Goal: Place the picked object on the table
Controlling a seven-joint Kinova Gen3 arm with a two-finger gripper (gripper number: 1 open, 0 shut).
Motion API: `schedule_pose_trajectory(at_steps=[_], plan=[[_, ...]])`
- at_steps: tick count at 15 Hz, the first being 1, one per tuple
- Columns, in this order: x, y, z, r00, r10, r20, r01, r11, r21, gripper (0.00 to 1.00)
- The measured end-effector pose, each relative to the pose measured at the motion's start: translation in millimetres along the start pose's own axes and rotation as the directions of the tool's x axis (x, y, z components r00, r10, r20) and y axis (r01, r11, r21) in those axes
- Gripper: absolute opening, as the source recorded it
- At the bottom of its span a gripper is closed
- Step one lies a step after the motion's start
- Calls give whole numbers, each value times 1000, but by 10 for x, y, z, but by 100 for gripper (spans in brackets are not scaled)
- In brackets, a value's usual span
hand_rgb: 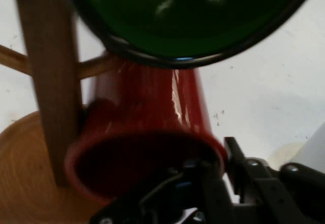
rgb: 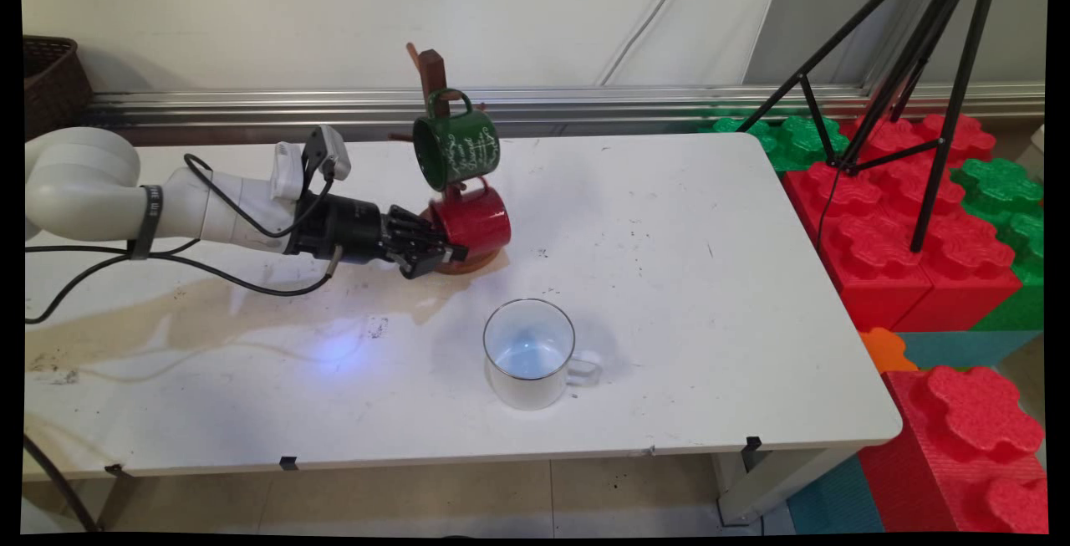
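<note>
Red enamel fills about a quarter of the hand view: the red mug (hand_rgb: pixel 147 132) lies tipped on its side with its open mouth toward the camera, and the claw (rgb: pixel 436 252) is clenched on its rim, one finger (hand_rgb: pixel 172 193) inside the mouth and the other finger (hand_rgb: pixel 238 168) outside the wall. In the main view this mug sits at about 12 o'clock of the worktop's (rgb: pixel 669 278) centre, against the round wooden base (rgb: pixel 472 263) of a mug tree (rgb: pixel 433 73). A green mug (rgb: pixel 456 147) hangs by its handle from the tree's post, at 12 o'clock of the red one and just touching it, mouth turned toward the arm. A white mug (rgb: pixel 530 352) stands upright at 5 o'clock of the red mug, well apart, handle pointing to 3 o'clock. Red and green foam blocks (rgb: pixel 911 220) and a black tripod (rgb: pixel 911 69) stand off the worktop's 3 o'clock end.
</note>
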Motion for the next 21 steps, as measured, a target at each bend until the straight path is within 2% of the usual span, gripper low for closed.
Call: schedule_pose_trajectory(at_steps=[10, 21], plan=[[22, 66, -89, 1000, 0, -1, 0, 1000, -28, 0], [73, 182, -326, 1000, 18, 1, -17, 997, -71, 0]])
